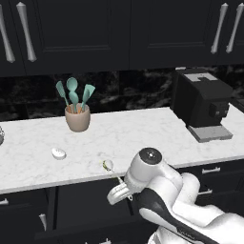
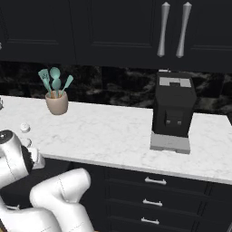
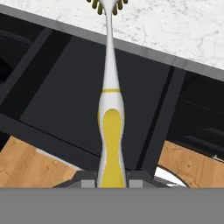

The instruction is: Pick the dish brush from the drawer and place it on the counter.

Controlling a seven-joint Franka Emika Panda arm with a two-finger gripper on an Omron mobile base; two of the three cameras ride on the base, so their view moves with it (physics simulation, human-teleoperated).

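Half done: the gripper (image 3: 112,181) clenched the yellow-handled, white-headed dish brush (image 3: 111,127), lifted from the black drawer (image 3: 83,109), its head over the white marble worktop's (image 3: 175,30) front edge; release remained

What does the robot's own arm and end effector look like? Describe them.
The arm is made of rounded glossy white shells with dark grey bands at the joints, topped by a round cap with a dark centre disc. The end effector shows two small grey fingertips. No cables are visible.

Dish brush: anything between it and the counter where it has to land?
Nothing visible. The gripper holds the dish brush by its handle, head already over the counter edge. The white lump and utensil cup sit off to the side.
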